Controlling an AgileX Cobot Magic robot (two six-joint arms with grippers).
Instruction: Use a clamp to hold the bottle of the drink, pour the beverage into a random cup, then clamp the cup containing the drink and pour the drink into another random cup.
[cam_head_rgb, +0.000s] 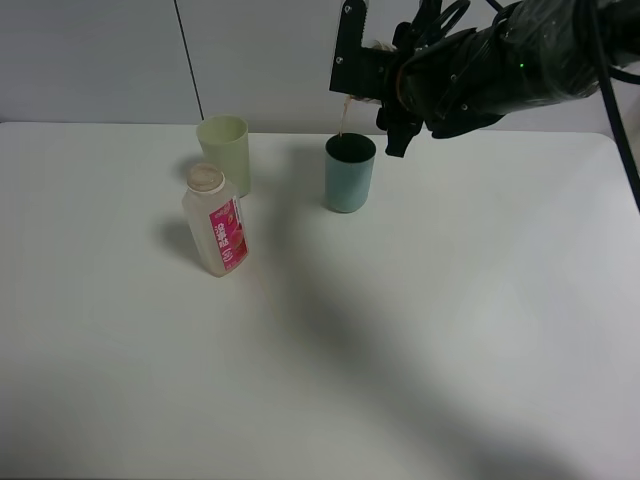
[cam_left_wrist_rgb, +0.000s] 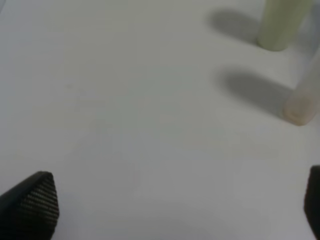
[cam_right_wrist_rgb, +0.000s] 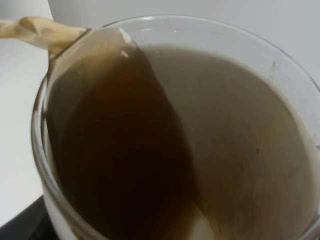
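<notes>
Right wrist view | my right hand (cam_head_rgb: 372, 75) clamps the clear cup (cam_right_wrist_rgb: 175, 125), tipped, mouth sideways-down | beverage (cam_right_wrist_rgb: 120, 150) streams off its lip into the teal cup (cam_head_rgb: 350, 172) below my hand | left hand (cam_left_wrist_rgb: 170, 210) wide

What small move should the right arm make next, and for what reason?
Probably tilt the cup a little further over the teal tumbler. The right gripper holds it tipped above the tumbler's mouth, a thin stream is falling in, and brown beverage remains inside the cup. Keeping the lip above the opening should avoid a spill.
</notes>
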